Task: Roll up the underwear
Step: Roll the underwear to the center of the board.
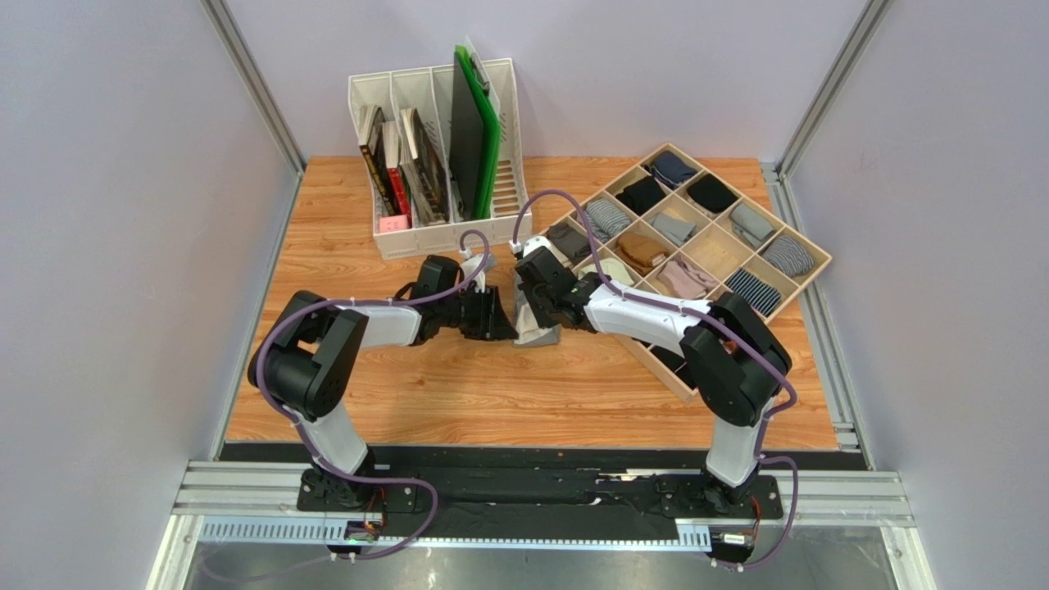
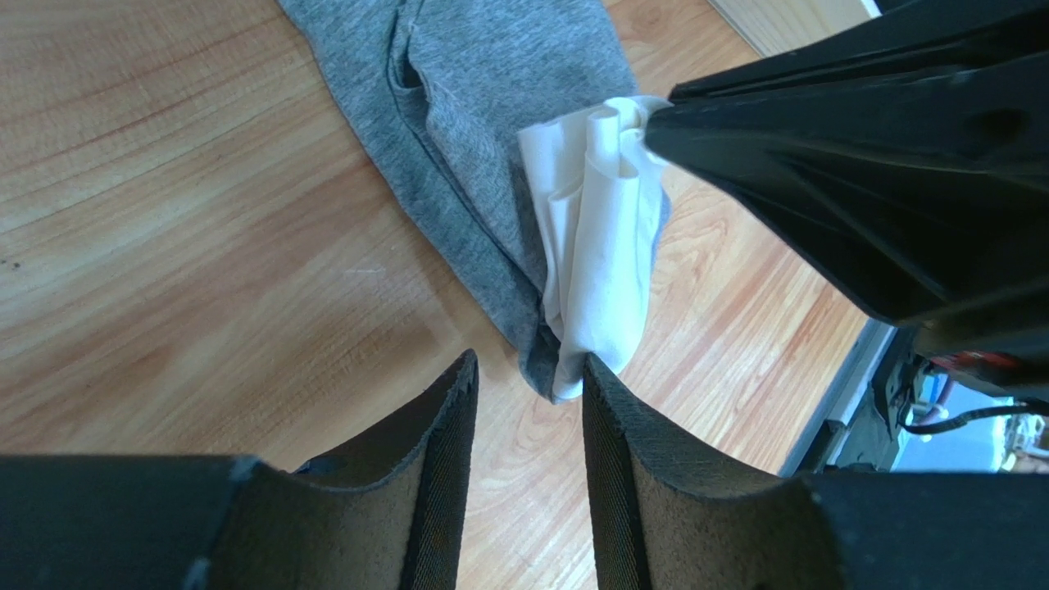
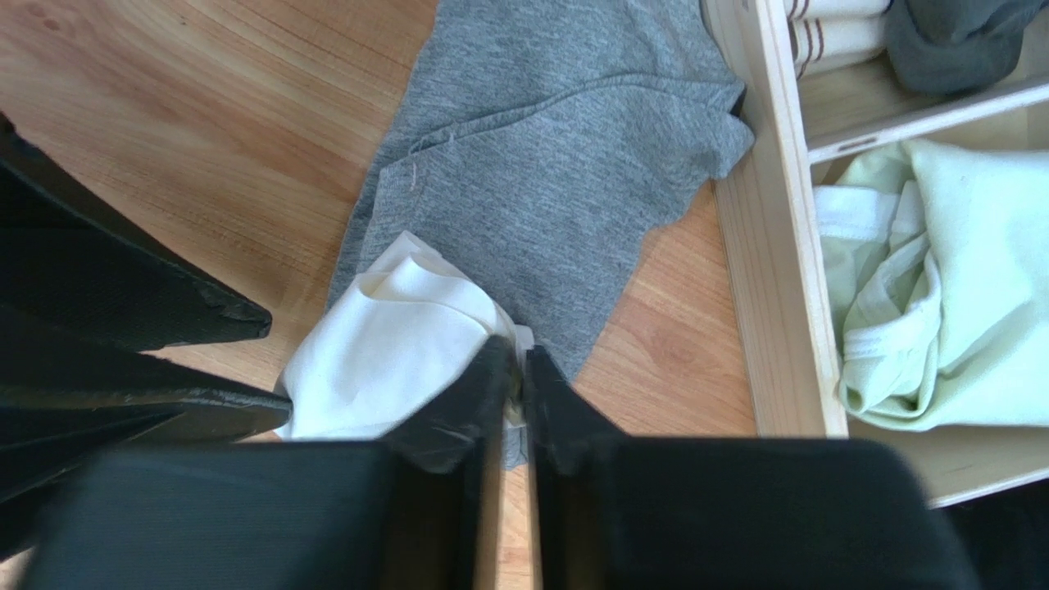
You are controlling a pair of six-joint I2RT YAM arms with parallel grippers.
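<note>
The underwear (image 3: 554, 148) lies flat on the wooden table, heather-grey, with its white waistband (image 3: 382, 350) bunched into folds at the near end. My right gripper (image 3: 517, 365) is shut on that bunched end, a bit of fabric pinched between its tips. My left gripper (image 2: 530, 363) is open; the garment's corner (image 2: 560, 375) reaches just between its fingertips and touches the right finger. In the top view both grippers, left (image 1: 502, 317) and right (image 1: 538, 320), meet over the underwear (image 1: 537, 336) at the table's middle.
A wooden compartment tray (image 1: 653, 357) with rolled bundles stands right of the garment, its rim (image 3: 770, 246) close by. A pale green garment (image 3: 948, 295) fills one compartment. A white file holder (image 1: 456, 237) with books and a green board stands behind.
</note>
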